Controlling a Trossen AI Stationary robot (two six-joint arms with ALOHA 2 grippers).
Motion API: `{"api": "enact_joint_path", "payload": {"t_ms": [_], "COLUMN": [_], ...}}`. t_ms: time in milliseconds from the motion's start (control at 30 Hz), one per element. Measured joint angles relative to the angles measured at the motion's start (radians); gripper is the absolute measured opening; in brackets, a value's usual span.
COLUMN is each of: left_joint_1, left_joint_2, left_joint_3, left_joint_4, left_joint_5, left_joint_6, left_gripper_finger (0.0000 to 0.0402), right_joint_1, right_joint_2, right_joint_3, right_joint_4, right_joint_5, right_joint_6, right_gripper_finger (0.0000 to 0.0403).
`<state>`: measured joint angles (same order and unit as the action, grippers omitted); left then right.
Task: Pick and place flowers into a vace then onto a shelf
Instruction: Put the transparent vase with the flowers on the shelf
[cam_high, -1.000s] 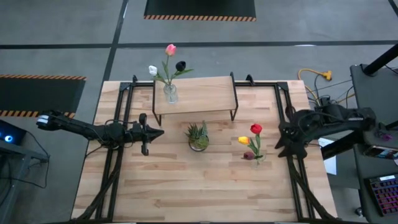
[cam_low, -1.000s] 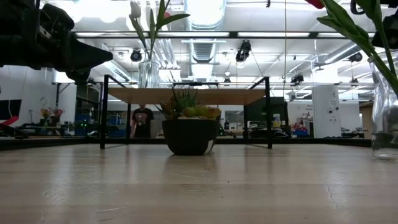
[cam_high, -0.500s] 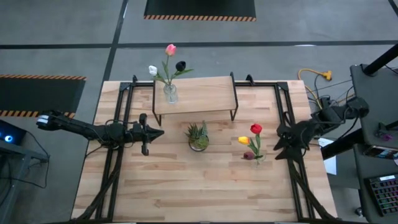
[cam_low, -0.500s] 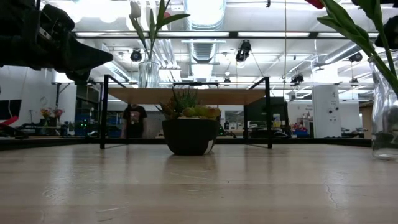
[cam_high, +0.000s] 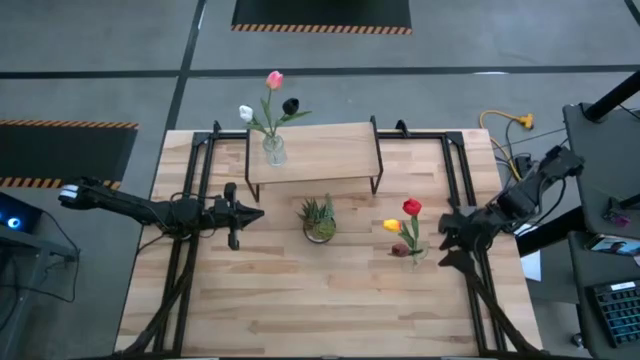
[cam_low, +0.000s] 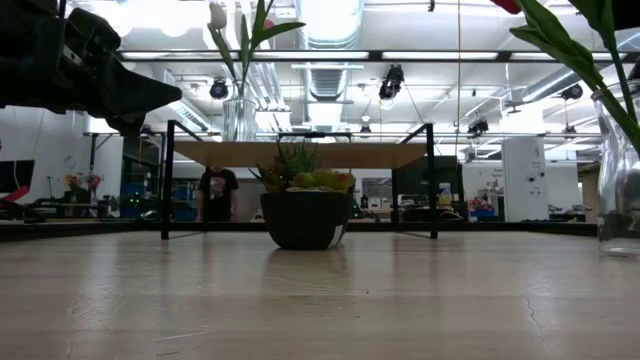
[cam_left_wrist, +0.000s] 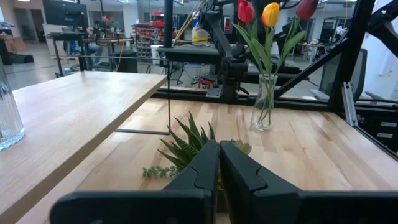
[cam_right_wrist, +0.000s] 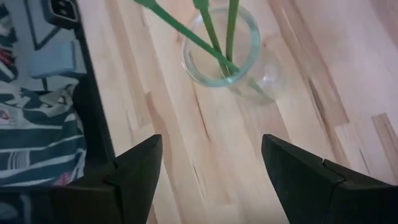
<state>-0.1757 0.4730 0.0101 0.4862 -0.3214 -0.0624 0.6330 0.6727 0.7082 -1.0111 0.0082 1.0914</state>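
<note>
Your right gripper (cam_high: 447, 243) is hanging with its dark fingers (cam_right_wrist: 134, 169) spread wide and holding nothing, just beside a clear round glass vase (cam_right_wrist: 222, 47) on the slatted wooden table (cam_high: 300, 300). That vase is carrying three thin green stems topped by red, yellow and maroon tulips (cam_high: 404, 229). You are seeing its rim from above in the right wrist view, with the stems crossing inside.

A second ribbed glass vase (cam_high: 273, 150) is standing on the left end of the light-wood shelf (cam_high: 325, 152), holding white, pink and dark tulips (cam_high: 270, 100).

Your left gripper (cam_high: 240, 213) is waiting clenched and empty, left of the small spiky potted plant (cam_high: 319, 220) in its dark round bowl, in front of the shelf's thin black legs.
</note>
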Motion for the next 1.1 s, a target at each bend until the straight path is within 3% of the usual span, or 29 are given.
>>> {"api": "enact_joint_path", "payload": {"t_ms": [267, 500, 667, 1100], "left_joint_1": [0.0, 0.0, 0.0, 0.0], "left_joint_2": [0.0, 0.0, 0.0, 0.0], "left_joint_3": [0.0, 0.0, 0.0, 0.0], "left_joint_4": [-0.001, -0.001, -0.001, -0.001], "left_joint_5": [0.0, 0.0, 0.0, 0.0], "left_joint_6": [0.0, 0.0, 0.0, -0.003], "left_gripper_finger": [0.0, 0.0, 0.0, 0.0], "right_joint_1": [0.057, 0.13, 0.167, 0.224], "right_joint_2": [0.055, 0.137, 0.216, 0.318], "right_joint_3": [-0.013, -0.089, -0.105, -0.105], "right_joint_4": [0.02, 0.186, 0.209, 0.203], "right_joint_5": [0.022, 0.016, 0.02, 0.292], "right_joint_6": [0.061, 0.082, 0.131, 0.136], "right_gripper_finger": [0.0265, 0.0265, 0.0265, 0.0265]}}
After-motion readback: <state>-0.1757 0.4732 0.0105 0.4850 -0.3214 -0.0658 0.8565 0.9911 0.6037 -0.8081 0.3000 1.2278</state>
